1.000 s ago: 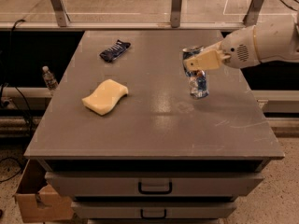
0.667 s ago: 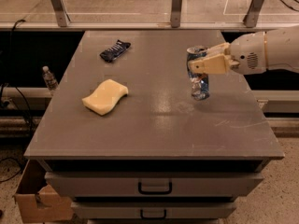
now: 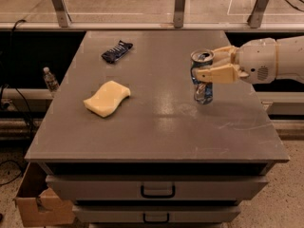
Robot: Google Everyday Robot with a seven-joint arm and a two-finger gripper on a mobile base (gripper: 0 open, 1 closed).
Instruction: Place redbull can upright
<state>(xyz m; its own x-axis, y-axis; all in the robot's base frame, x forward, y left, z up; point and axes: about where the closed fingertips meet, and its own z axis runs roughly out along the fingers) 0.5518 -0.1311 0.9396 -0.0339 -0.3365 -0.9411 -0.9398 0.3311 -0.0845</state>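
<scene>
The redbull can (image 3: 203, 85), slim, blue and silver, is held nearly upright just over the right part of the grey table (image 3: 156, 127), its silver top with the pull tab facing up. My gripper (image 3: 205, 64) reaches in from the right at the height of the can's upper half. Its beige fingers (image 3: 217, 73) are closed on the can, one in front of it and one behind it. The near finger hides part of the can's upper side. The can's base is still a little above the table.
A yellow sponge (image 3: 107, 98) lies on the left of the table. A dark blue crinkled wrapper (image 3: 117, 51) lies at the back left. A railing with metal posts (image 3: 179, 6) runs behind the table. A cardboard box (image 3: 38, 203) sits on the floor at the lower left.
My arm has drawn back a little to the right and levelled out. The can has been tilted from leaning to nearly upright. The fingers are still closed.
</scene>
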